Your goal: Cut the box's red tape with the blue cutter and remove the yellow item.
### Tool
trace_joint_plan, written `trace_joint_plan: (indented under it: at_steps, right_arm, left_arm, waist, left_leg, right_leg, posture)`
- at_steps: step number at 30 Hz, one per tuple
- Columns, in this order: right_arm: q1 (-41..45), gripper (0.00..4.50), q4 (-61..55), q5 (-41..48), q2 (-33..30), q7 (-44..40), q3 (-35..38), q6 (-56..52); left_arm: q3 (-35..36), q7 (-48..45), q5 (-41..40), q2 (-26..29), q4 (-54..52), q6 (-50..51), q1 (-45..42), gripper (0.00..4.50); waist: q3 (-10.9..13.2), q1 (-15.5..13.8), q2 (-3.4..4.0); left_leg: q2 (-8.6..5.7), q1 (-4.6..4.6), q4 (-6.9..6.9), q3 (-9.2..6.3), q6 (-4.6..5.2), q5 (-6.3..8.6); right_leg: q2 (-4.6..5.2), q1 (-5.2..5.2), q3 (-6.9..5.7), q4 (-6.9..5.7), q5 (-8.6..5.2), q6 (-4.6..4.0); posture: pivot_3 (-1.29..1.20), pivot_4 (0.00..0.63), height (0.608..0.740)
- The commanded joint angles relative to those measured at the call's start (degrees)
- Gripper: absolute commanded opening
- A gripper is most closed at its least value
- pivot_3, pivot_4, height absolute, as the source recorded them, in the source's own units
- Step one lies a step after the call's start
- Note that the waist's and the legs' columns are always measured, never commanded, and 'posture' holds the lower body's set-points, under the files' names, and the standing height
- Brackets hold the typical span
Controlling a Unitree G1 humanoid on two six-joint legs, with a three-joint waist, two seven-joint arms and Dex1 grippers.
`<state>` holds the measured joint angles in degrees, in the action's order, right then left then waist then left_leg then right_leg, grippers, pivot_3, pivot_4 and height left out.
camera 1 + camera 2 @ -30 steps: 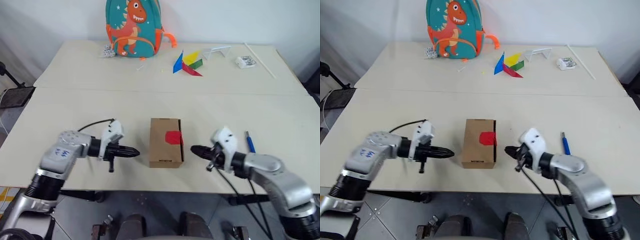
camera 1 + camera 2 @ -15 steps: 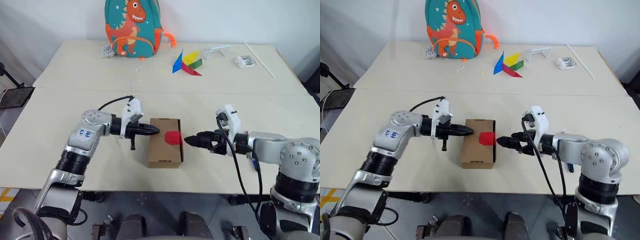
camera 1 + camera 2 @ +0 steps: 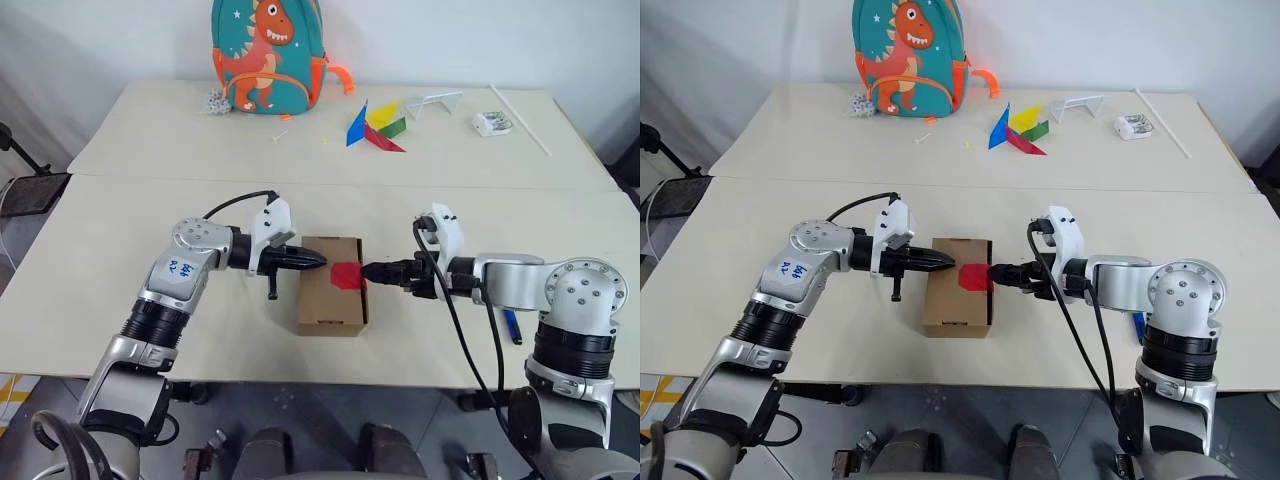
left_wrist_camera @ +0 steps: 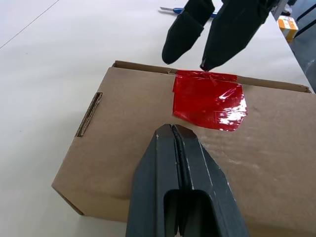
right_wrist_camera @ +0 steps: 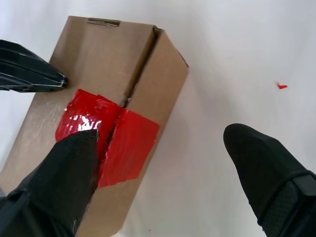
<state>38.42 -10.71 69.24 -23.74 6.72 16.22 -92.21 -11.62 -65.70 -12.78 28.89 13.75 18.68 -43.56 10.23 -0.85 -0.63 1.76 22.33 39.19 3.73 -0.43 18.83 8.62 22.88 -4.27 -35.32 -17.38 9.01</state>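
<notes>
Red tape (image 4: 210,98) is slit along the seam of the box (image 3: 331,286), which sits closed near the surface's front edge, so only the cutting is done so far. The blue cutter (image 3: 511,325) lies behind the right arm. The left claw (image 4: 177,148), closed and empty, rests on the box top; the right claw (image 5: 163,148) stands wide open at the tape, holding nothing.

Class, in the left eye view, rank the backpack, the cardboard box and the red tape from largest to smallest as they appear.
1. Backpack
2. Cardboard box
3. Red tape

The backpack sits farther away yet still looks biggest.
</notes>
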Motion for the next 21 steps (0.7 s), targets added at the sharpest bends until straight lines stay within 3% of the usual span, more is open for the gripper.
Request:
trace_joint_plan:
  at_steps: [1, 21]
  right_arm:
    - [0.1, 4.31, -0.4, 3.3, -0.7, 1.6, -0.2, -0.3]
    - [-0.5, 4.31, -0.2, 2.0, -3.7, 3.7, -3.2, -0.3]
  left_arm:
    - [-0.3, -0.2, 0.5, 0.5, -1.8, 0.3, 1.1, 0.0]
    - [-1.4, -1.3, 0.4, 1.0, -4.7, 2.7, 3.1, 0.0]
  waist:
    - [0.0, 0.0, 0.0]
    - [0.0, 0.1, 0.0]
  left_leg:
    - [0.0, 0.0, 0.0, 0.0, 0.0, 0.0]
    - [0.01, 0.0, 0.0, -0.01, 0.01, 0.01]
  right_leg:
    - [0.0, 0.0, 0.0, 0.01, 0.0, 0.0]
    - [0.0, 0.0, 0.0, 0.02, 0.0, 0.0]
  posture:
    - [0.0, 0.15, 0.74]
    - [0.0, 0.15, 0.74]
